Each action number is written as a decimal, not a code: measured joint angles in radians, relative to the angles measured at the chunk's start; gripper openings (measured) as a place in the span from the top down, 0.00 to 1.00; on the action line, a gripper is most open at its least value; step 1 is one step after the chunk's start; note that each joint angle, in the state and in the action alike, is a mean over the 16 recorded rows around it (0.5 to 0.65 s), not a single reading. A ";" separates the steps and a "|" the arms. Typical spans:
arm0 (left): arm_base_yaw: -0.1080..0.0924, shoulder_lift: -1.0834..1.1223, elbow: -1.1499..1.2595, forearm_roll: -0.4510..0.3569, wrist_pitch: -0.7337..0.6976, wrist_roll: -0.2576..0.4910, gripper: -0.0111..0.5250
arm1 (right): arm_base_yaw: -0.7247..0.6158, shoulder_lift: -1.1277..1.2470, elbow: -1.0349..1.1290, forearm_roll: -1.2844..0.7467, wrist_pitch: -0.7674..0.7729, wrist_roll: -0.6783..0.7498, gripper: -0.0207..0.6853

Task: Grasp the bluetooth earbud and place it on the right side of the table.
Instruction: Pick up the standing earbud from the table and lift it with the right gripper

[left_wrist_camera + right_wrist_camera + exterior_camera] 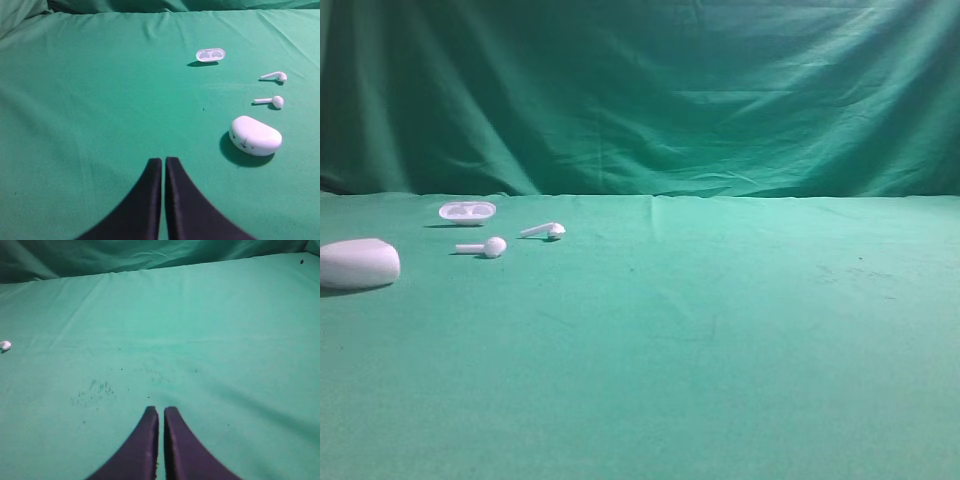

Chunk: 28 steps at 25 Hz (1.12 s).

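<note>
Two white bluetooth earbuds lie on the green table [720, 330] at the far left: one [486, 247] nearer, one [545, 231] a little behind and to its right. Both show in the left wrist view, the nearer [271, 102] and the farther [276, 76], well ahead and to the right of my left gripper [163, 161], which is shut and empty. My right gripper [161, 410] is shut and empty over bare cloth. A small white object [5, 345] shows at the left edge of the right wrist view. Neither gripper shows in the exterior high view.
A shallow white oval tray [467, 211] with two hollows lies behind the earbuds, also in the left wrist view [210, 54]. A larger smooth white shell [358, 263] sits at the left edge, also in the left wrist view [255, 135]. A green backdrop [640, 90] hangs behind.
</note>
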 joint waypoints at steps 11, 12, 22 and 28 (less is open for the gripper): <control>0.000 0.000 0.000 0.000 0.000 0.000 0.98 | 0.000 0.000 0.000 0.000 0.000 0.001 0.97; 0.000 0.000 0.000 0.000 0.000 0.000 0.98 | 0.000 0.000 0.000 0.000 0.000 0.001 0.97; 0.000 0.000 0.000 0.000 0.000 0.000 0.98 | 0.000 0.000 0.001 0.026 -0.136 0.003 0.97; 0.000 0.000 0.000 0.000 0.000 0.000 0.98 | 0.000 0.008 -0.032 0.076 -0.320 -0.001 0.97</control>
